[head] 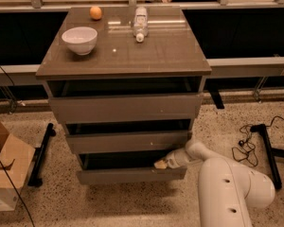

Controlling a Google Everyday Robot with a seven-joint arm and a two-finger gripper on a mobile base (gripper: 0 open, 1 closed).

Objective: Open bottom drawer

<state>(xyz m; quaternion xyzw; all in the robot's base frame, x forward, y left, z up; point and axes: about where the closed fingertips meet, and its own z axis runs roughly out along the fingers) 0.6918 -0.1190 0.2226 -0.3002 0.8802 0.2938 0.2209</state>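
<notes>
gripper (161, 164) in narrow bottom drawer (128, 176) gap

Grey-brown front on bottom drawer (128, 175), dark shadowed interior. Cream-tipped tool (161, 164) at that drawer's upper right edge; white arm (227, 193). Glossy grey-brown worktop (151, 56), pale reflections. White bowl (79, 39). Orange round fruit (95, 13). Clear bottle (140, 22), white label. Beige, dark-speckled floor (132, 205). Tan cardboard box (9, 160). Black cable (246, 143).

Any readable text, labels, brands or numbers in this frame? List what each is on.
No text is readable.
Bottle lying on the cabinet top: label too blurred to read.
Cardboard box on the floor at left: no legible print.
Bottom drawer front: plain, no markings.
Gripper at the right end of the bottom drawer's top edge: no markings visible.
</notes>
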